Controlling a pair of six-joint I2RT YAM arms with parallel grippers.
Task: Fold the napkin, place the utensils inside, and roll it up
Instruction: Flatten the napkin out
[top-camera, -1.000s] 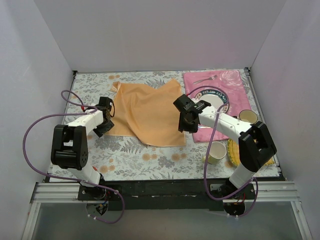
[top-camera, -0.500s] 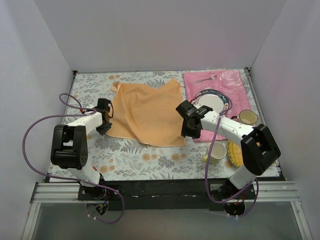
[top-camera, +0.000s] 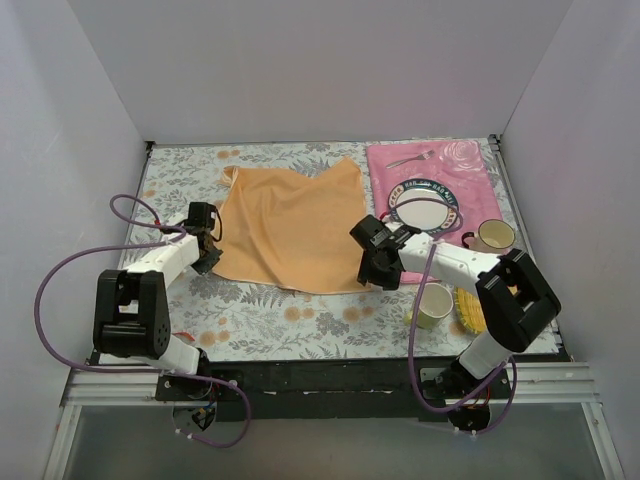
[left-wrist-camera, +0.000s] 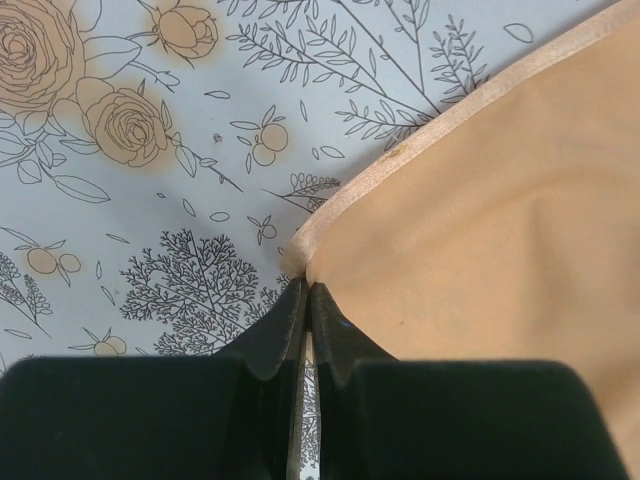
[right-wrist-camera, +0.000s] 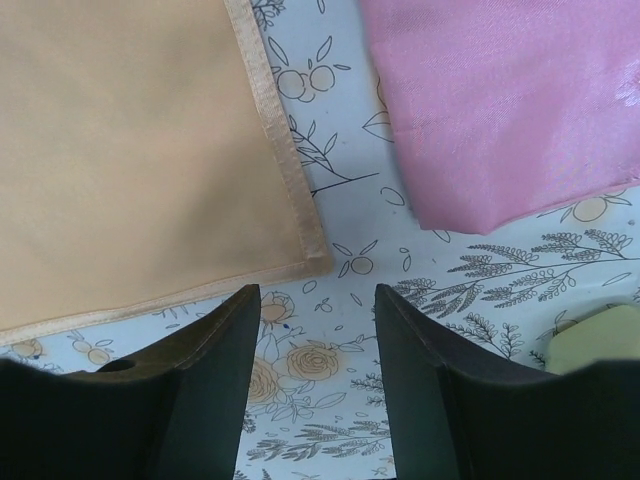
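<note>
Your right claw (top-camera: 378, 268) has come toward you over the last second, from beside the plate (top-camera: 428, 205) down to the near right corner of the napkin (top-camera: 290, 225). Its jaws stand apart. In the wrist view the hemmed corner lies flat on the counter (top-camera: 300, 320) just ahead of the gap, not yet between them. That side is lined up but holds nothing.

Your left claw (left-wrist-camera: 305, 295) has shifted only a little, toward you and outward along the left edge. It is clamped on the near left corner: the wrist view shows the hem drawn into the thin slit between the tips, with the cloth puckered there. I judge the bite shallow, on little more than the hem, so a quick lift might slip it.

The napkin itself has barely moved. It lies spread in the middle of the counter, its near edge flat and its far edge rumpled with a dip in it. Its right edge is near the pink mat (top-camera: 470, 170) but apart from it. No fold is in yet.

This looks like the set-up for the first fold, taken from both near corners. The left is ready. The right has yet to lower and close on its corner, and I would do that before lifting either side.

The fork (top-camera: 410, 158) lies at the far end of the mat, well apart from both claws. I cannot make out the spoon. Loading and rolling are still ahead.
</note>
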